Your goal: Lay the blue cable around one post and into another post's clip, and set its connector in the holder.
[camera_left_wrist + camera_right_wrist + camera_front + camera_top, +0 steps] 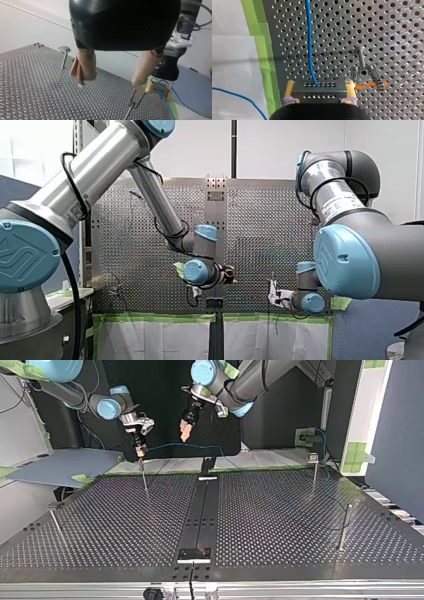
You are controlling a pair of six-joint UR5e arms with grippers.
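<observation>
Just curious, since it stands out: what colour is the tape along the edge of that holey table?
Bright green. The tape shows best in the right wrist view.

Pale wall (280, 145), perhaps white floor sheeting (160, 340)

No word, number or brand name can be read anywhere. A pale label (334, 206) on my right arm (370, 245) carries print too small to make out, and a small plate (216, 196) on the bench (270, 220) is just as illegible. The blue joint cap (22, 255) of my left arm (95, 170) bears a raised emblem of unclear shape
</observation>
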